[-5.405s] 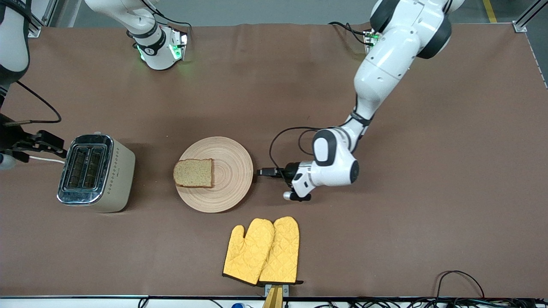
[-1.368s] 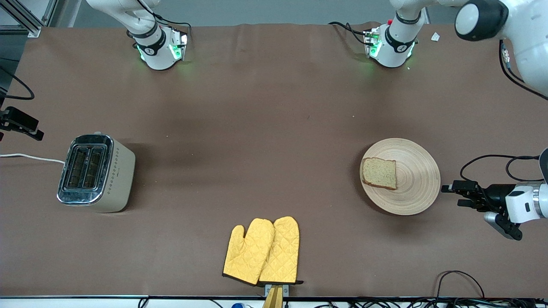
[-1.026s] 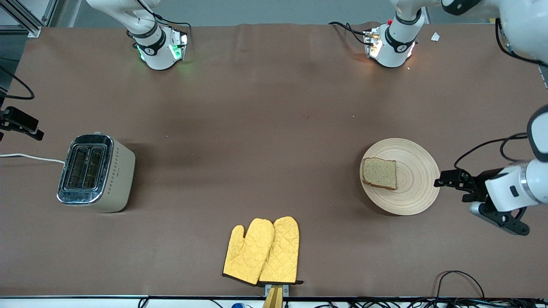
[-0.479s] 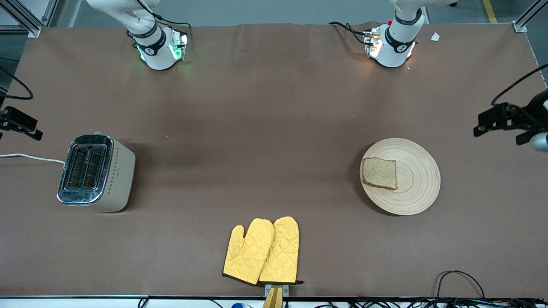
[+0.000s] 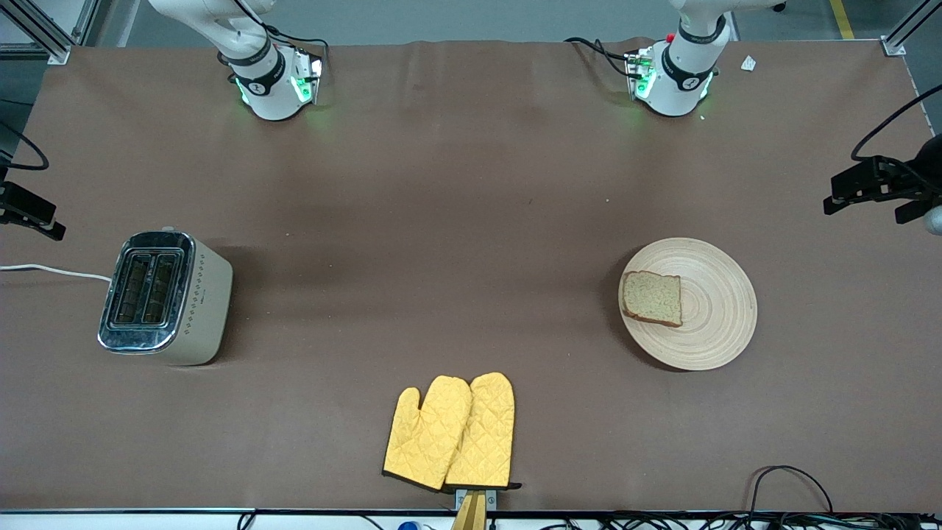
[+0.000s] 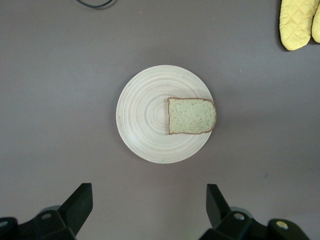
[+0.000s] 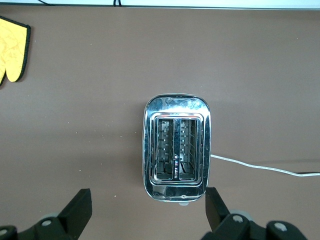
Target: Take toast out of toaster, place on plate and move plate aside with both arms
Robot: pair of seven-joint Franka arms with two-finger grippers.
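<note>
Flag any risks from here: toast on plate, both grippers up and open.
1. The toast sits off-center on the plate, reaching its rim toward the right arm's end; another push could slide it off.
2. The toaster cord trails toward the table edge under the open right gripper; a descent could snag it.
3. The open left gripper hangs above the plate; dropping straight down risks hitting it.

The black two-finger left gripper (image 5: 857, 190) hangs raised at three o'clock, fingers (image 6: 80, 202) spread wide, holding nothing. The black two-finger right gripper (image 7: 147, 207) waits raised at nine o'clock, equally wide and empty.
</note>
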